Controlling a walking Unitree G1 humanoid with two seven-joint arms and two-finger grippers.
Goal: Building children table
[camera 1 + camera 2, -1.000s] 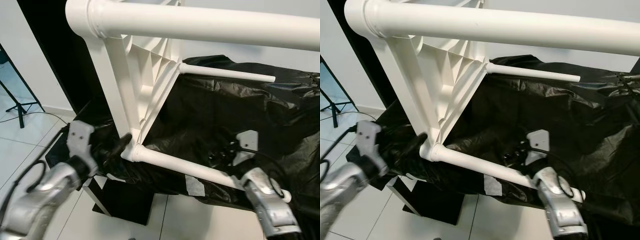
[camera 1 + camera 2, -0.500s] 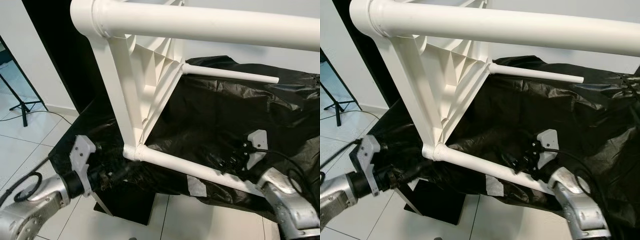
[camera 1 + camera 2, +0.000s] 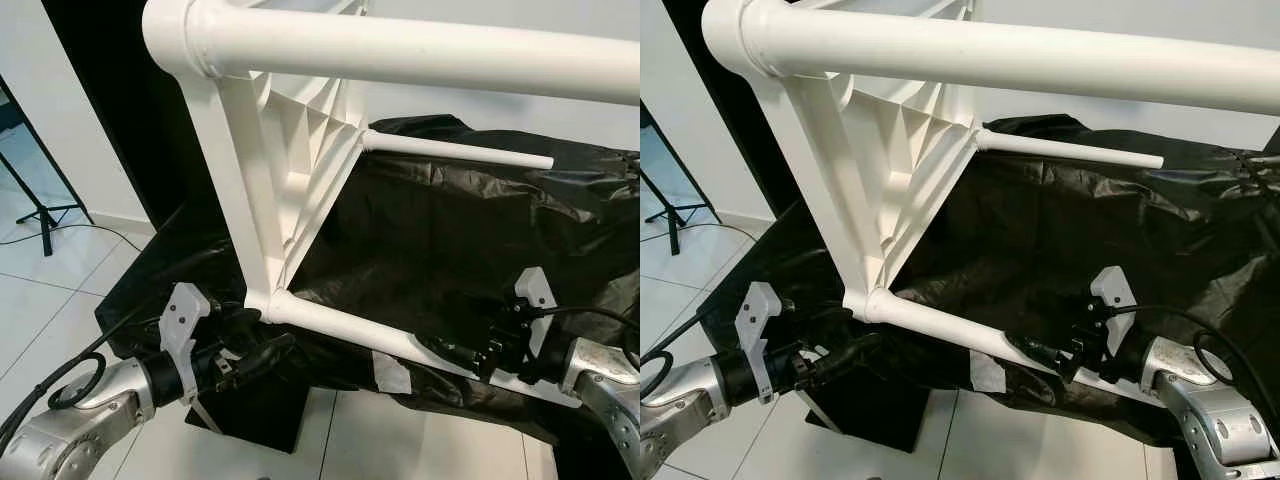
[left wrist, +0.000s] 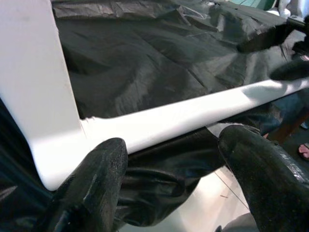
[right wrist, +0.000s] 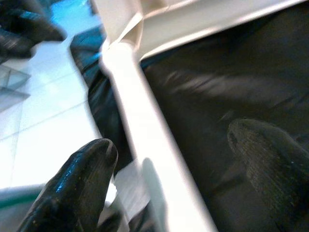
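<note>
You have one white children's table (image 3: 290, 150) in front of you, tipped on its side on a surface draped in black plastic sheet (image 3: 470, 230), with its ribbed underside facing you. Count three legs in the head views: a thick near one (image 3: 400, 50) crossing the top of the frame, a thin far one (image 3: 455, 148) pointing out over the sheet, and a lower leg (image 3: 350, 327) running along the front edge of the sheet. One strip of pale tape (image 3: 390, 372) sits on the sheet under that lower leg. Your left gripper (image 3: 262, 352) is just below the corner where the lower leg joins the tabletop, its two fingers spread and closing on nothing. Your right gripper (image 3: 455, 352) is farther along the same leg, fingers likewise apart and straddling it. The left wrist view adds what the head views lack: the leg (image 4: 193, 113) runs across beyond the two black fingertips (image 4: 96, 169), clear of both. In the right wrist view the leg (image 5: 145, 140) lies between the spread fingers (image 5: 82, 174), though blur hides whether either pad touches it. One dark tripod (image 3: 40, 215) stands on the tiled floor (image 3: 60, 280) to your left.
</note>
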